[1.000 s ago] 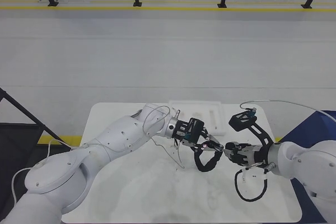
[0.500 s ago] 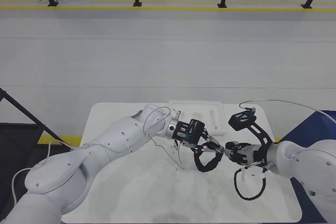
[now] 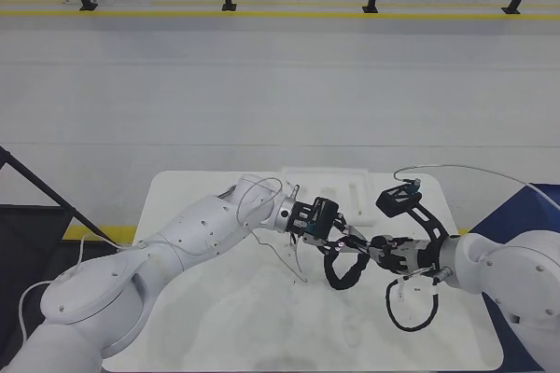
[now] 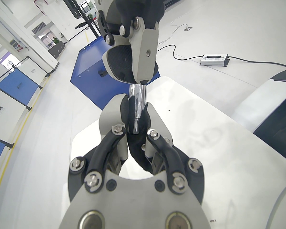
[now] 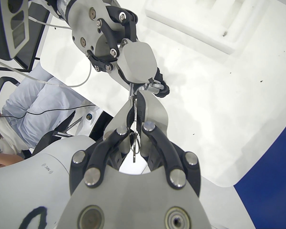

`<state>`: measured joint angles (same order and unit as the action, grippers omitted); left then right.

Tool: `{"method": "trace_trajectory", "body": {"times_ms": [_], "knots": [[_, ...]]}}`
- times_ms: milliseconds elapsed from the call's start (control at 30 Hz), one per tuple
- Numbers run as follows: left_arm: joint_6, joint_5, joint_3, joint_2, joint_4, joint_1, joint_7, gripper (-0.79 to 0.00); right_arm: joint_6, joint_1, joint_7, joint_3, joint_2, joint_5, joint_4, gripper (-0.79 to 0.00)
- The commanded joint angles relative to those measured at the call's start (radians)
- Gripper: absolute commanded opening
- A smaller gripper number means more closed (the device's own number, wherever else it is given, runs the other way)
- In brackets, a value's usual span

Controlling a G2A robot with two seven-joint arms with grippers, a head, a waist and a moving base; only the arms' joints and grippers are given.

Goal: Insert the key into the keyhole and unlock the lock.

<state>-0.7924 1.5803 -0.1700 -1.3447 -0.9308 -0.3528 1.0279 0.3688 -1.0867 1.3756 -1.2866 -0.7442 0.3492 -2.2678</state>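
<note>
Key at the keyhole, lock not yet opened.
We find the left gripper [image 4: 135,114] closed on the chrome lock cylinder [image 4: 138,98], held above the table [image 3: 215,308] with its black cable [image 3: 329,270] hanging in a closed loop. The right gripper [image 5: 136,107] pinches the key [image 5: 135,122], whose tip meets the cylinder's end face; depth of entry cannot be told. We judge insertion under way and the turn outstanding.

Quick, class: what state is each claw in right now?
Left claw: closed, holding the lock by its metal cylinder.
Right claw: closed, holding the key.
</note>
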Motion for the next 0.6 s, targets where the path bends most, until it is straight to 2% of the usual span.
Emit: {"method": "trace_trajectory", "body": {"times_ms": [0,433,567], "knots": [[0.000,0.001,0.000,0.001,-0.003,-0.001,0.000,-0.785,0.001,0.004,-0.001,0.003,0.000,0.004,0.003,-0.785],[0.002,-0.029,0.000,0.007,-0.001,-0.018,0.002,-0.785,0.003,0.026,-0.022,0.023,-0.004,-0.018,0.039,-0.785],[0.006,-0.056,0.000,0.010,0.013,-0.027,0.006,-0.785,-0.001,0.039,-0.045,0.030,-0.008,-0.040,0.071,-0.690]]}}
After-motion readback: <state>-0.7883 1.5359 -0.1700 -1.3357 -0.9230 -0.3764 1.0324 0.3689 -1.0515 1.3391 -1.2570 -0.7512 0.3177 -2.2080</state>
